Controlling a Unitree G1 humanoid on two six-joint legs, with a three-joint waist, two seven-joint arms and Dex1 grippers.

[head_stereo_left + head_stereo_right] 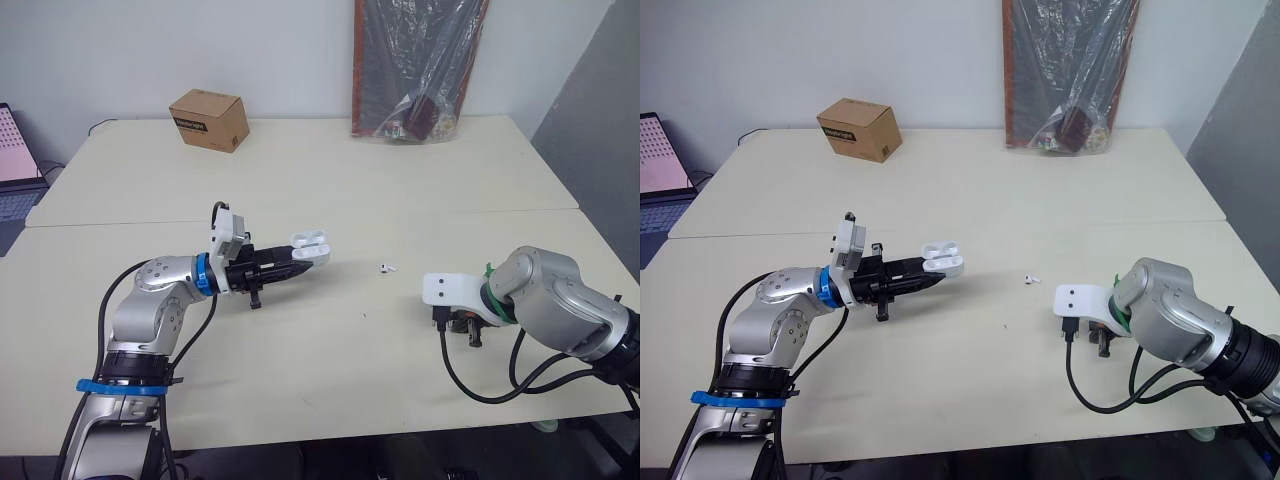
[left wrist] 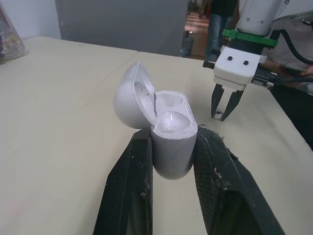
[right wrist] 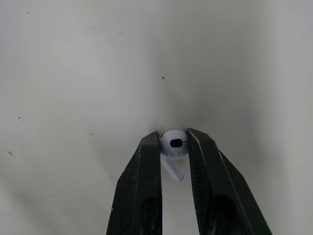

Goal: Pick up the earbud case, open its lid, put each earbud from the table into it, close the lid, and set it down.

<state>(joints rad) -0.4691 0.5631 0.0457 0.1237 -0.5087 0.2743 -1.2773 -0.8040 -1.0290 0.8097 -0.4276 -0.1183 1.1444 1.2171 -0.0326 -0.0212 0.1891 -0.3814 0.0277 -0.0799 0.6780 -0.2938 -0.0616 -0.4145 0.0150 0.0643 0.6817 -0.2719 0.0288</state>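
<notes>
Right wrist view, earbud (image 3: 174,144) sides behind pincer (image 3: 173,135)

Head pair: high, facing forward-down, wide over pale cream tabletop (image 1: 400,340), both eyes sharing the scene | Left wrist: close, low along my black two-fingered left gripper (image 2: 173,134), facing my right gripper (image 2: 222,111), which head pair shares | Right wrist: very close, facing down onto same tabletop.
</notes>
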